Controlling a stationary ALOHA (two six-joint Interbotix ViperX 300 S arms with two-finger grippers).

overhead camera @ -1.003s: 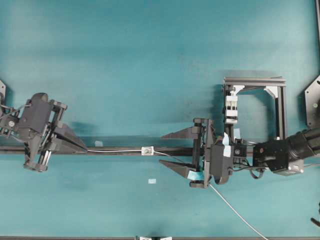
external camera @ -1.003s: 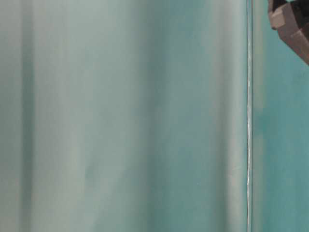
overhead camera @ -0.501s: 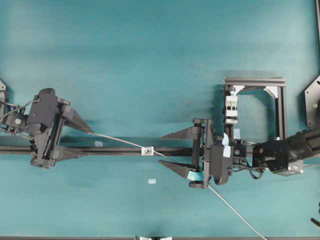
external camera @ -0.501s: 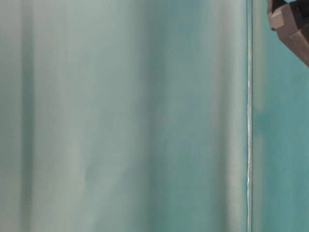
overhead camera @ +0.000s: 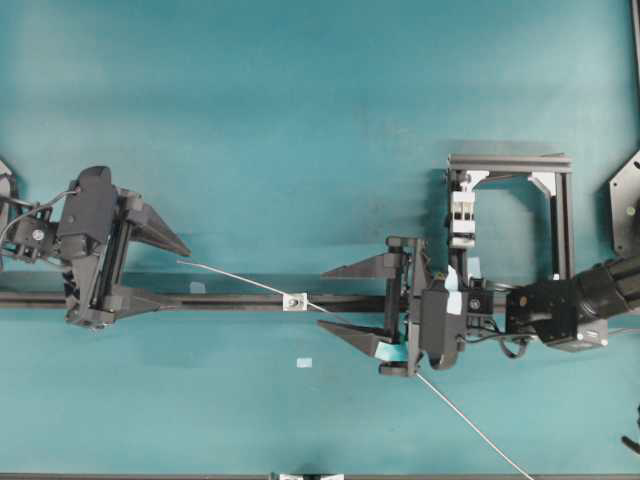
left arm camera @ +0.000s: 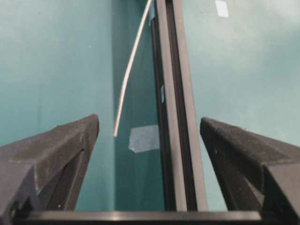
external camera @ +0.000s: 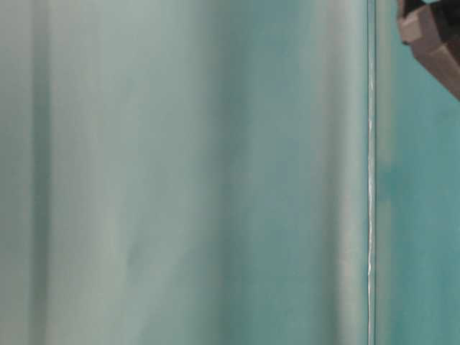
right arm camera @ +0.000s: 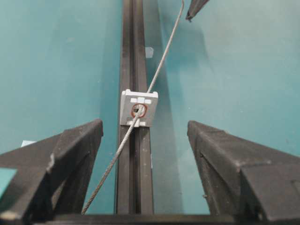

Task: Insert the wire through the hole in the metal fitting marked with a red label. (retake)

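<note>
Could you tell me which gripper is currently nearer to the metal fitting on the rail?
The right. The right gripper sits open just right of the metal fitting, along the rail. The left gripper, also open, is much farther off to its left.

Overhead view looks straight down on the table [overhead camera: 300, 100]; both wrist views face along its black rail [left arm camera: 176, 117] from close range.

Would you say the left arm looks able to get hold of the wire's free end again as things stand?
Probably yes: the left gripper is open, and the wire ends just ahead between its fingers, with nothing blocking.
</note>
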